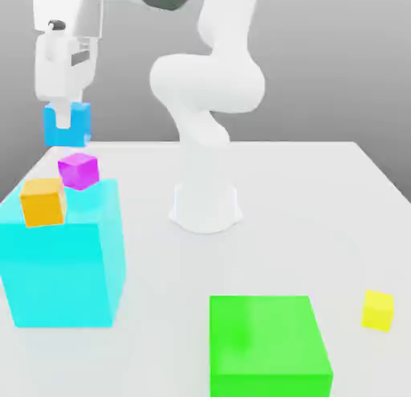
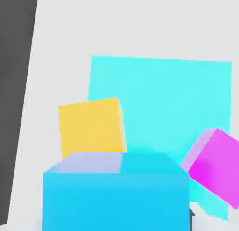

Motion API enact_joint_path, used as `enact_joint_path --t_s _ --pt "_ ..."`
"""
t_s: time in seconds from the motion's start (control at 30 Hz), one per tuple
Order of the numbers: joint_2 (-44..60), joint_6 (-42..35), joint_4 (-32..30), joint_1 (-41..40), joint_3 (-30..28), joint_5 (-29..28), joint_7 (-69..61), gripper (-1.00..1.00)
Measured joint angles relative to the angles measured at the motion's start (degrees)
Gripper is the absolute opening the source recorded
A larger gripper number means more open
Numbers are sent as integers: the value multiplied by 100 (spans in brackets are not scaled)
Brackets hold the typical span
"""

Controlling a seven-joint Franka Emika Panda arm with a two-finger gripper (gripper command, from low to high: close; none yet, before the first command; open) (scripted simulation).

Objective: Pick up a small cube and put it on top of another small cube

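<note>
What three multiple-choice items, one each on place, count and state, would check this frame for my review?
1. Where do the orange cube and the magenta cube sit?
A. on the large cyan block
B. on the green block
C. on the bare table

2. How many small cubes are there?
A. two
B. three
C. four

3. What state is the gripper in?
A. open above the table
B. shut on the small sky-blue cube
C. resting shut on the green block

Answers: 1 A, both rest on the cyan block's top. 2 C, sky-blue, orange, magenta and the yellow cube. 3 B, the fingers clasp the sky-blue cube in the air, above the others.
</note>
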Motion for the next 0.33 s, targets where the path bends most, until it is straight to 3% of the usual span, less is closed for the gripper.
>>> enact_joint_path --t_s 0.07,0.2,0.23,0.33 --pt "-93 -386 -17 -184 -200 10 -66 -100" --pt "166 245 -578 -326 -377 -35 -69 -100" --pt "221 416 -700 -341 -395 -50 -71 100" --pt "221 416 -700 -341 -395 -49 -71 100"
